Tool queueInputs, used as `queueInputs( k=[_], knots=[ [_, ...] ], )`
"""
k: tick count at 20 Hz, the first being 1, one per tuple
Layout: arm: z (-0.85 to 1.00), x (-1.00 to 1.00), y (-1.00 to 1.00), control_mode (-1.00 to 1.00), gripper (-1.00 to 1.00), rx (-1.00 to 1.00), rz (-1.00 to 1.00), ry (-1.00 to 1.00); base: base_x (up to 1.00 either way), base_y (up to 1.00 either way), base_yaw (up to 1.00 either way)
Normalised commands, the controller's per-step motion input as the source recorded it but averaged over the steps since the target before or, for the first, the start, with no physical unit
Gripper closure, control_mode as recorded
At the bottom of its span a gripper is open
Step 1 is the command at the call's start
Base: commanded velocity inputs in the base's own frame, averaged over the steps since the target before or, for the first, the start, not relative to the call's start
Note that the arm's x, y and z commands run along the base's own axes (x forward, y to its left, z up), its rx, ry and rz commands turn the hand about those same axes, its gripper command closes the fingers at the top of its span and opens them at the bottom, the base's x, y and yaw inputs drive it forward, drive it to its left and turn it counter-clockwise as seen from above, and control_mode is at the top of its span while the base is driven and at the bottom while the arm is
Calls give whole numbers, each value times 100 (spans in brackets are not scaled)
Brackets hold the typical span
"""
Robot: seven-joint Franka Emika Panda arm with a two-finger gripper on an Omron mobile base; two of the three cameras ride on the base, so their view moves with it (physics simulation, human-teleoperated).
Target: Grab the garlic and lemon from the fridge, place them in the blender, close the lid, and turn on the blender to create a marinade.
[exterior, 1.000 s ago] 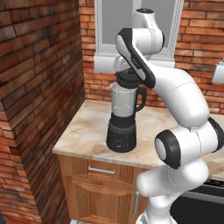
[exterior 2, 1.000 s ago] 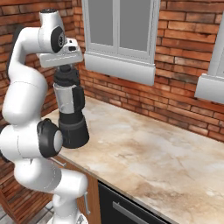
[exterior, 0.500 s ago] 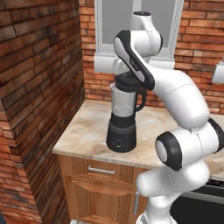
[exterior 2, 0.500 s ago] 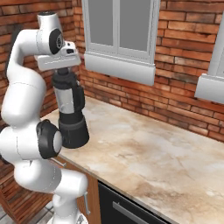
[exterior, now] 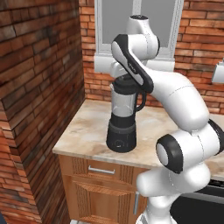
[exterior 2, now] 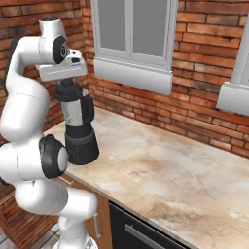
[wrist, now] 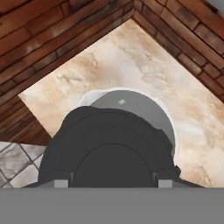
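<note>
we see the blender standing upright on the marble counter near its left end, just in front of the brick wall corner & below the window, w/ its black base on the stone and the clear jar above. the gripper is right over the jar mouth, pointing down, and it grasps the black lid, which in the hand view covers most of the jar rim, so the lid is at the top of the jar, but if it sits fully we cannot tell. the wood cabinet w/ a silver handle is under the counter.
</note>
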Motion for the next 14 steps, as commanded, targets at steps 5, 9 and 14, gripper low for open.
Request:
queueInputs(
  k=[5,9,14],
  knots=[
    [24,81,0,-100,100,0,4,3,0,0,0],
    [10,41,0,-100,100,0,3,0,0,0,0],
    [-7,-8,-5,-100,100,0,0,-9,0,0,0]
  ],
)
